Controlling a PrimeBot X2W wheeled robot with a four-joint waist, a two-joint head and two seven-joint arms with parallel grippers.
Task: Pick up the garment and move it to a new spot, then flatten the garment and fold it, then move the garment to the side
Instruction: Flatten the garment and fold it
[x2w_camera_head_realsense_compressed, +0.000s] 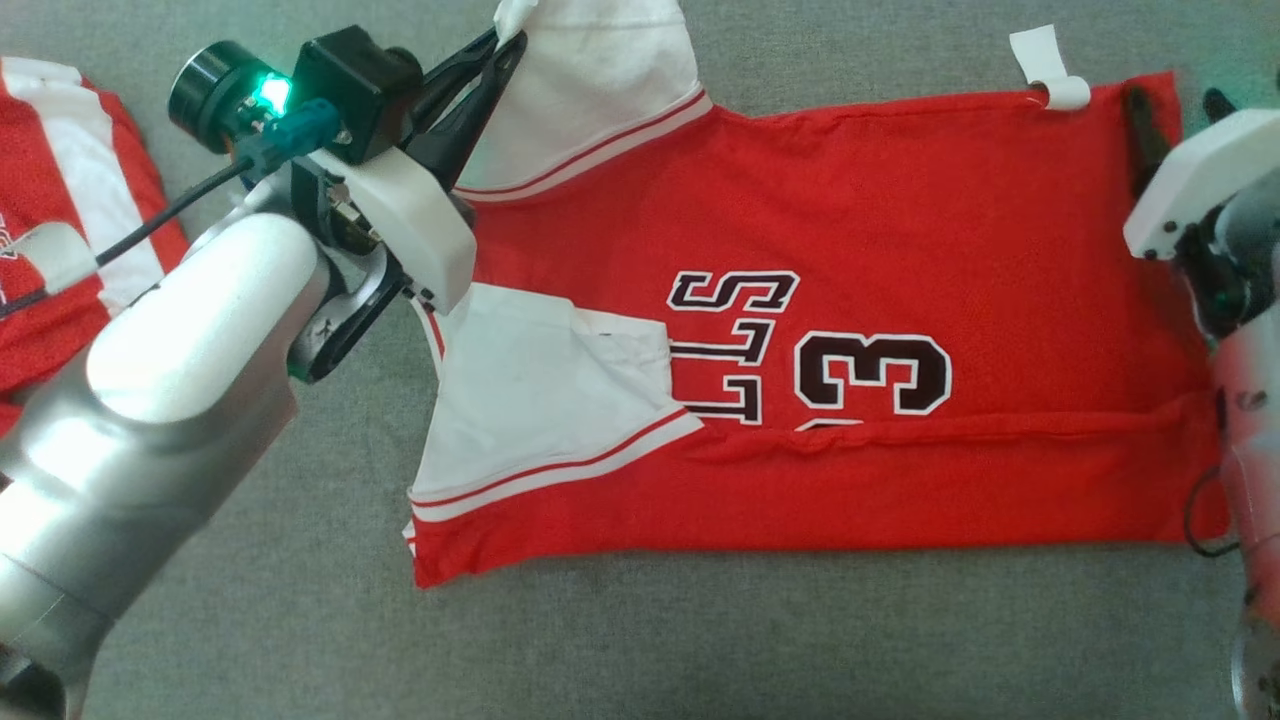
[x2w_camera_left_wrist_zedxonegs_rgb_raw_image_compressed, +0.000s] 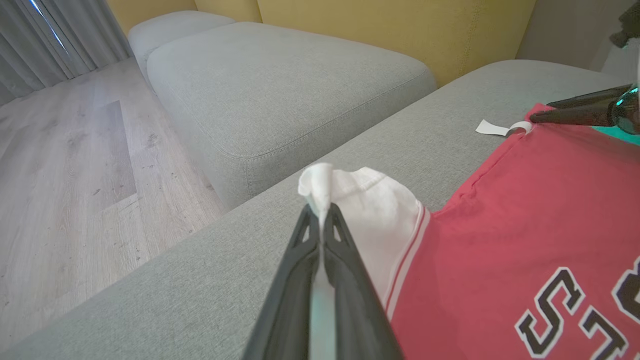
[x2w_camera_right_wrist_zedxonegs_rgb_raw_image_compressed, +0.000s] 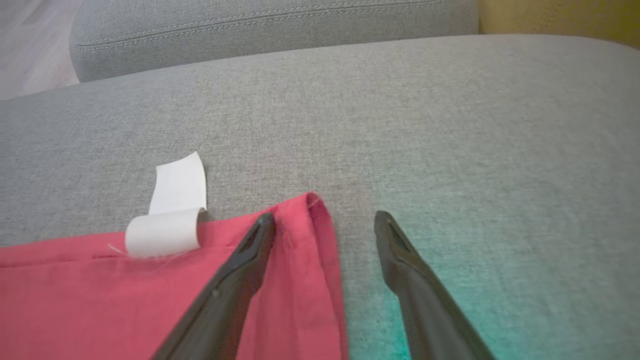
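A grey fabric cushion (x2w_camera_left_wrist_zedxonegs_rgb_raw_image_compressed: 150, 300) spreads across the near ground. Beyond it, across a narrow gap, lies a second grey cushion (x2w_camera_left_wrist_zedxonegs_rgb_raw_image_compressed: 280, 85), and a third, paler one (x2w_camera_left_wrist_zedxonegs_rgb_raw_image_compressed: 175, 25) sits farther off. Behind them rises a yellow upholstered back (x2w_camera_left_wrist_zedxonegs_rgb_raw_image_compressed: 400, 25). To the left is pale wood-plank floor (x2w_camera_left_wrist_zedxonegs_rgb_raw_image_compressed: 65, 165). At the far left hang grey curtains (x2w_camera_left_wrist_zedxonegs_rgb_raw_image_compressed: 50, 40), with a bright streak of light between them.

A grey fabric sofa seat (x2w_camera_head_realsense_compressed: 700, 640) carries a second red-and-white jersey (x2w_camera_head_realsense_compressed: 40, 200) at the left edge of the head view, with a neighbouring grey cushion (x2w_camera_left_wrist_zedxonegs_rgb_raw_image_compressed: 280, 85) just beside the seat, a yellow upholstered back (x2w_camera_left_wrist_zedxonegs_rgb_raw_image_compressed: 400, 25) behind both, a pale wooden floor (x2w_camera_left_wrist_zedxonegs_rgb_raw_image_compressed: 65, 165) alongside and grey curtains (x2w_camera_left_wrist_zedxonegs_rgb_raw_image_compressed: 55, 40) beyond it.
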